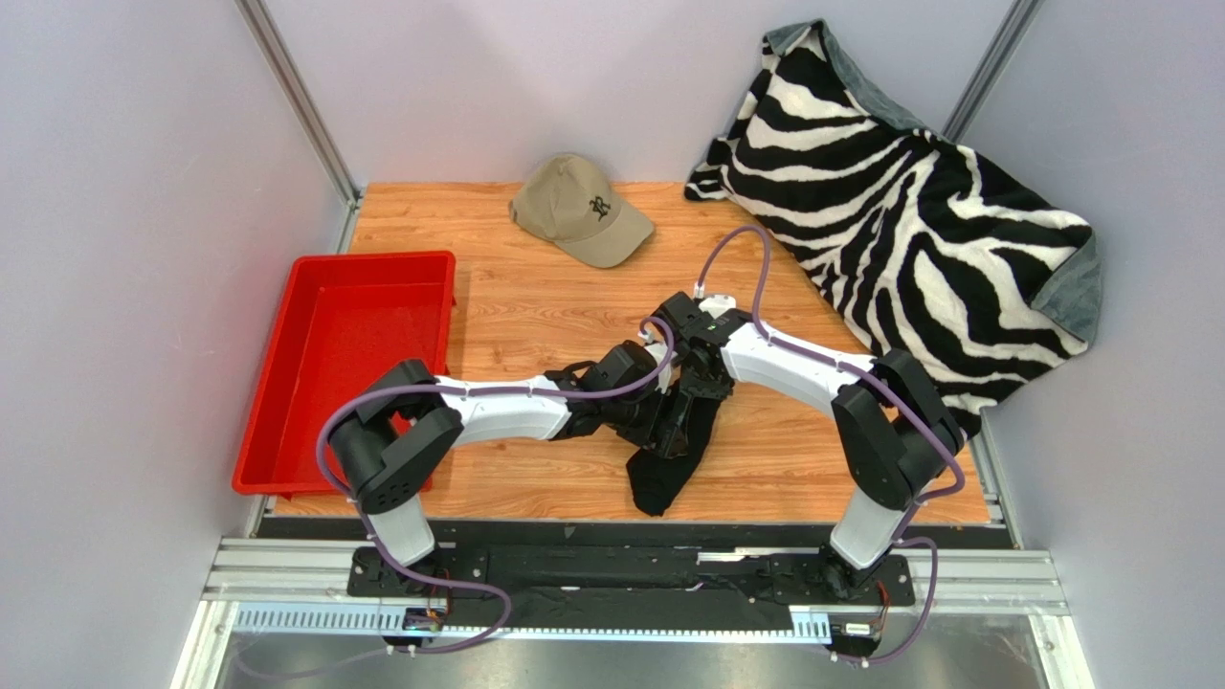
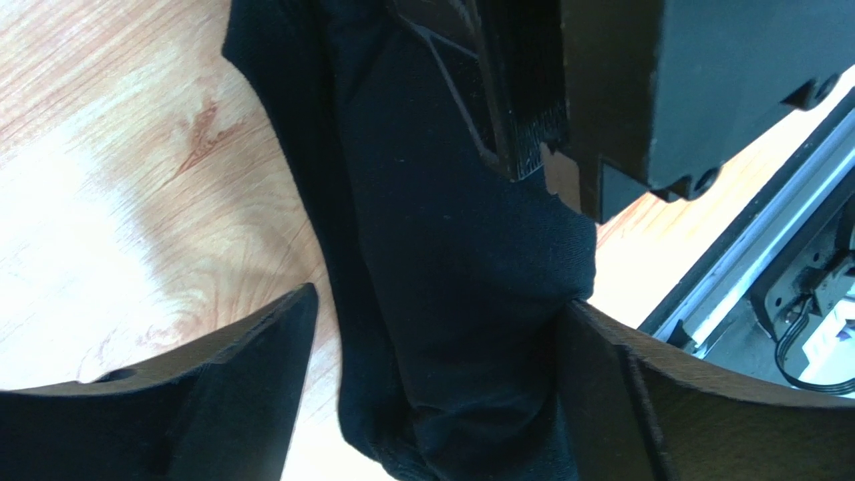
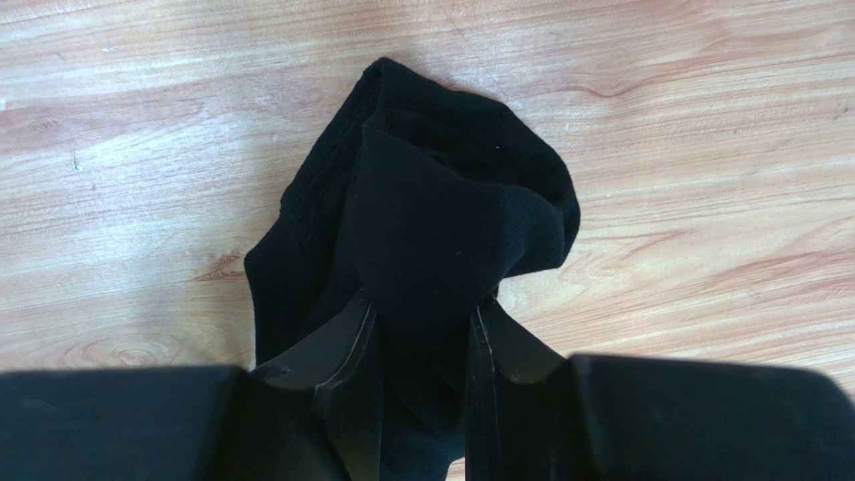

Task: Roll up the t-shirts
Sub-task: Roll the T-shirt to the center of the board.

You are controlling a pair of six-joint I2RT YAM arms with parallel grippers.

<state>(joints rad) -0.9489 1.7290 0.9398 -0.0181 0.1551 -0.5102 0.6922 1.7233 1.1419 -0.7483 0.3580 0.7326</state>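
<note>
The black t-shirt [image 1: 664, 471] lies bunched into a narrow, loosely rolled bundle on the wooden table, near its front edge. In the right wrist view, my right gripper [image 3: 422, 303] is shut on the upper part of the t-shirt [image 3: 442, 190], with cloth packed between both fingers. My left gripper [image 2: 437, 299] stands open, its fingers wide apart on either side of the t-shirt [image 2: 452, 251]. The right-hand finger touches the cloth and bare wood shows beside the other. The two grippers meet over the bundle [image 1: 676, 395] in the top view. No neck label shows.
A red tray [image 1: 309, 294] sits at the left of the table. A tan cap [image 1: 583, 208] lies at the back, and a zebra-striped blanket [image 1: 906, 216] is heaped at the back right. The metal rail [image 2: 743, 261] runs close by the bundle.
</note>
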